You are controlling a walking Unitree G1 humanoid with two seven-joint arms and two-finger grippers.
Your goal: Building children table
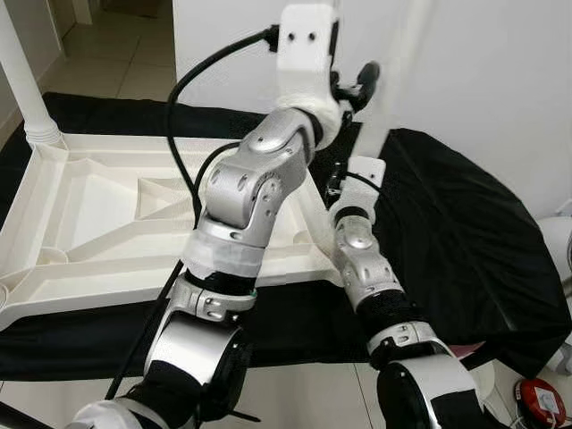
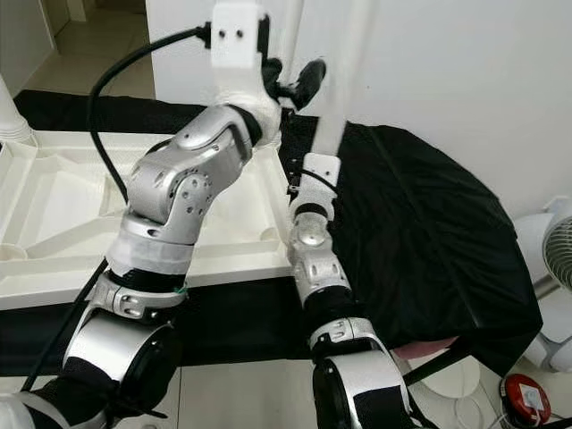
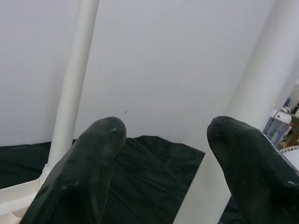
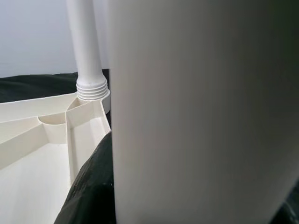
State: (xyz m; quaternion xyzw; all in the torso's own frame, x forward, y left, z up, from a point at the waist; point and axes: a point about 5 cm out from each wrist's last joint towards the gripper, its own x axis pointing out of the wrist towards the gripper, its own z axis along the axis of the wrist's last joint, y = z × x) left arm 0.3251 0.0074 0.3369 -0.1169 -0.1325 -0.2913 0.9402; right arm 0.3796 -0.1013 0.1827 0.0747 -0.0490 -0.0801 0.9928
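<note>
- Tabletop (image 1: 98,206) lies upside down on the black cloth (image 1: 465,232).
- Another leg is held tilted in the right gripper.
- Left gripper (image 3: 163,163) gapes beside it; right gripper's state: closed on it.

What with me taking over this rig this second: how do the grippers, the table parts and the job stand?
Left gripper: open, raised beside the near-right leg, not closed on it.
Right gripper: low at that leg's base; closed on it.
Table top: upside down on the black cloth.
Done: far-left leg stands in its corner socket.
Left: the near-right leg has yet to be set into its socket, then screwed in. The near-left socket looks empty and likely needs a leg.
</note>
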